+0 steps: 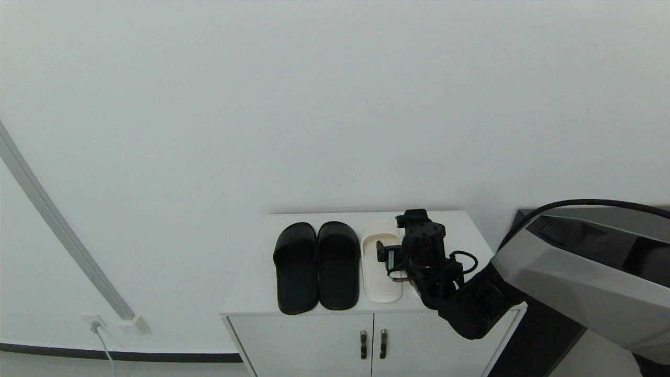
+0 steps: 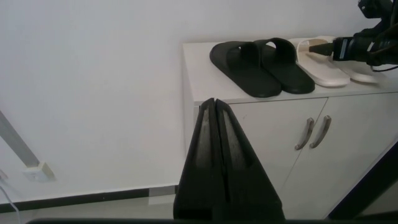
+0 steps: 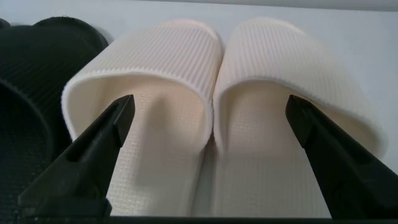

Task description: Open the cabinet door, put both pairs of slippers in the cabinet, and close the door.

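The white two-door cabinet (image 1: 303,345) is shut, its metal bar handles (image 1: 363,344) side by side. On its top, the cream ribbed foam slippers (image 3: 186,74) lie at 3 o'clock of the black rubber slippers (image 1: 296,267). The right gripper (image 3: 210,106) is spread wide and straddles both cream straps. The left gripper (image 2: 215,102), fingers pressed together, hangs apart from the cabinet, toward its 7 o'clock. A wall socket (image 1: 93,320) sits at the cabinet's 9 o'clock.

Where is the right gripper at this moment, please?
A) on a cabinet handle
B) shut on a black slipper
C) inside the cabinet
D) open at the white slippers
D: the right gripper is spread open at the white slippers on the cabinet top.
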`<state>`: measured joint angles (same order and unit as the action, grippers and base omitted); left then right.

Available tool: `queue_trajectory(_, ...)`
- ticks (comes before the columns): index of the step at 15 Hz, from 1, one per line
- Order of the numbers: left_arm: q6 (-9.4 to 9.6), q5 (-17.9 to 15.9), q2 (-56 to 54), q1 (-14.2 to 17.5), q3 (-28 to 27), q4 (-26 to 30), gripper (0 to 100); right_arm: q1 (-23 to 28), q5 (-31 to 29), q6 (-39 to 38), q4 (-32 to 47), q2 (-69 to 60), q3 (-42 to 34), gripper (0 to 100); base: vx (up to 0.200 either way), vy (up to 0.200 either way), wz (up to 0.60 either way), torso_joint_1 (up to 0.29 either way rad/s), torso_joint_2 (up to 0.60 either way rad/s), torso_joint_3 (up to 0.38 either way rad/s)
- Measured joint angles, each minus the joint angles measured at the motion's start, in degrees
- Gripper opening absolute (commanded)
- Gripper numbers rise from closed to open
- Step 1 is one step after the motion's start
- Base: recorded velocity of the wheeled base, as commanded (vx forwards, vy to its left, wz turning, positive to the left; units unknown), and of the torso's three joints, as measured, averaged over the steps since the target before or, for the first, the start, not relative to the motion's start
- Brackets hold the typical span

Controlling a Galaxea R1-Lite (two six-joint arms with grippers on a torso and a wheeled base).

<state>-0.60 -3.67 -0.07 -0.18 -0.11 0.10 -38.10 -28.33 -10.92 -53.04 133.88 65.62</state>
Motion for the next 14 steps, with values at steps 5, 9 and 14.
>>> queue_trajectory(5, 0.02, 0.0, 0.0, 0.02, 0.0, 0.0, 0, 0.15, 0.28, -0.02, 1.43, 1.29, 2.32, 0, 0.0, 0.0, 0.0, 0.0, 0.0, 0.0)
queue_trajectory(9, 0.0, 0.0, 0.0, 0.07, 0.0, 0.0, 0, -0.13, 0.17, -0.07, 1.45, 1.51, 2.62, 0, 0.0, 0.0, 0.0, 0.0, 0.0, 0.0)
queue_trajectory(14, 0.02, 0.0, 0.0, 0.0, 0.0, 0.0, 0, -0.46, -0.07, 0.11, 1.37, -0.28, 0.24, 0, 0.0, 0.0, 0.0, 0.0, 0.0, 0.0)
